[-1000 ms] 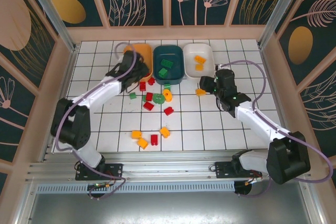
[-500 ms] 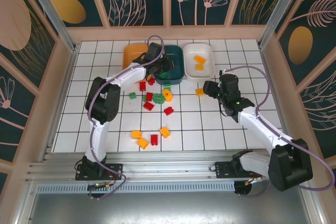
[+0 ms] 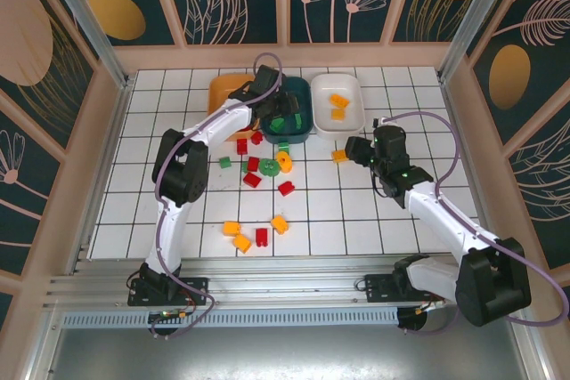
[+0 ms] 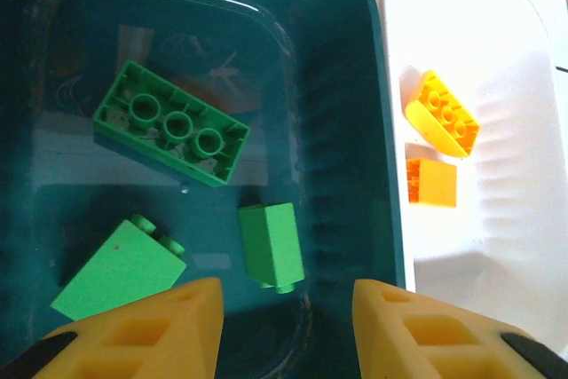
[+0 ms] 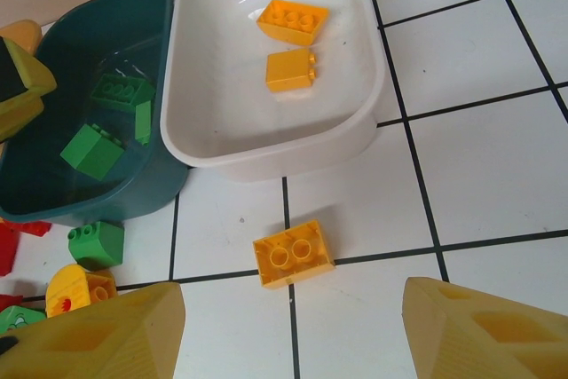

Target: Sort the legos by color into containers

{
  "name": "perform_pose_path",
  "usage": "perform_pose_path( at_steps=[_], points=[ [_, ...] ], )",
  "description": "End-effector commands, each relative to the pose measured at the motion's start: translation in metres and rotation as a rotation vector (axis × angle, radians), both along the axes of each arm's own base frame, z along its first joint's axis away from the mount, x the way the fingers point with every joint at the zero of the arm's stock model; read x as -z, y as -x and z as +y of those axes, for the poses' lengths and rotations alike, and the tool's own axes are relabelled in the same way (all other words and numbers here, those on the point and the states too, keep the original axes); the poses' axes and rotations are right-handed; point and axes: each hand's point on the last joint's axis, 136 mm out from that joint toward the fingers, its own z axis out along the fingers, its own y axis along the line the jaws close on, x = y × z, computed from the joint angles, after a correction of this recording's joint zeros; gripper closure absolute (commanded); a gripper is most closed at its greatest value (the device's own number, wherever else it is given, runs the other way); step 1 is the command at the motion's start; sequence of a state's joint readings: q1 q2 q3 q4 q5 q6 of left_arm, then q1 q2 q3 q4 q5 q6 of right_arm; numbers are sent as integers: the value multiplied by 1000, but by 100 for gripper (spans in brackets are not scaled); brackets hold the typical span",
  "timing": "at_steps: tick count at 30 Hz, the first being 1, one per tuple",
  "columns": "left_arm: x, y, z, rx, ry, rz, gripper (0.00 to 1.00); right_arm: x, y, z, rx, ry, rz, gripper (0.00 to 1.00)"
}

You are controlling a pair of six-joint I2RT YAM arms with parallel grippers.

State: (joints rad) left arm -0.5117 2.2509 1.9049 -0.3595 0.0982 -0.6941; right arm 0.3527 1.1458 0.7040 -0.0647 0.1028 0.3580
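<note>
Top view: left arm (image 3: 212,128) is covering part of orange tray (image 3: 223,88); contents there impossible to tell.

Left wrist view: teal tray (image 4: 355,59) running off left and top edges, white tray (image 4: 497,219) off right edge. Left pincer (image 4: 284,326) fingers being cut by bottom edge, one overlapping edge of green brick (image 4: 115,268).

Right wrist view: right pincer (image 5: 288,330) fingers being cropped at bottom. Red brick (image 5: 11,246) being cut by left edge. Yellow rounded brick (image 5: 75,286) sitting partly behind finger.
</note>
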Motion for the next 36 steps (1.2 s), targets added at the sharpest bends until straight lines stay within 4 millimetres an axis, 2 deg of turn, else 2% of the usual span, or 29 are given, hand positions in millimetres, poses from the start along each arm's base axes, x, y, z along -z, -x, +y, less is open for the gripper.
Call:
perform_pose_path(
  at_steps=[1, 3, 5, 7, 9, 12, 17, 20, 23, 24, 27, 31, 36],
  points=[
    [-11, 3, 9, -8, -41, -8, 57, -3, 2, -3, 11, -14, -6, 33],
    [-24, 9, 15, -10, -43, -38, 56, -3, 2, -2, 6, -17, -7, 33],
    [-38, 19, 27, -21, -57, -82, 50, -2, 3, -1, -1, -25, -6, 33],
    [-49, 35, 40, -19, -69, -128, 46, 0, 5, 1, -13, -33, -4, 33],
    [-53, 57, 53, 0, -81, -161, 37, 2, 7, 2, -20, -38, -4, 32],
    [-32, 91, 79, -1, -164, -137, 27, 6, 8, 3, -24, -44, -5, 32],
    [13, 140, 114, -2, -286, -52, 25, 7, 7, 10, -53, -66, -8, 32],
    [41, 157, 117, 14, -285, 20, 30, 4, 6, 12, -55, -74, -16, 32],
    [53, 169, 116, 38, -306, 53, 36, 4, 10, 18, -84, -83, -11, 32],
    [62, 180, 120, 51, -340, 69, 36, 4, 11, 18, -86, -81, -11, 32],
    [69, 201, 123, 78, -342, 91, 29, 4, 15, 16, -84, -80, -14, 32],
    [75, 211, 117, 125, -315, 84, 24, 3, 17, 17, -88, -90, -24, 31],
    [78, 198, 107, 208, -367, 54, 21, 0, 19, 19, -97, -95, -29, 30]
  ],
)
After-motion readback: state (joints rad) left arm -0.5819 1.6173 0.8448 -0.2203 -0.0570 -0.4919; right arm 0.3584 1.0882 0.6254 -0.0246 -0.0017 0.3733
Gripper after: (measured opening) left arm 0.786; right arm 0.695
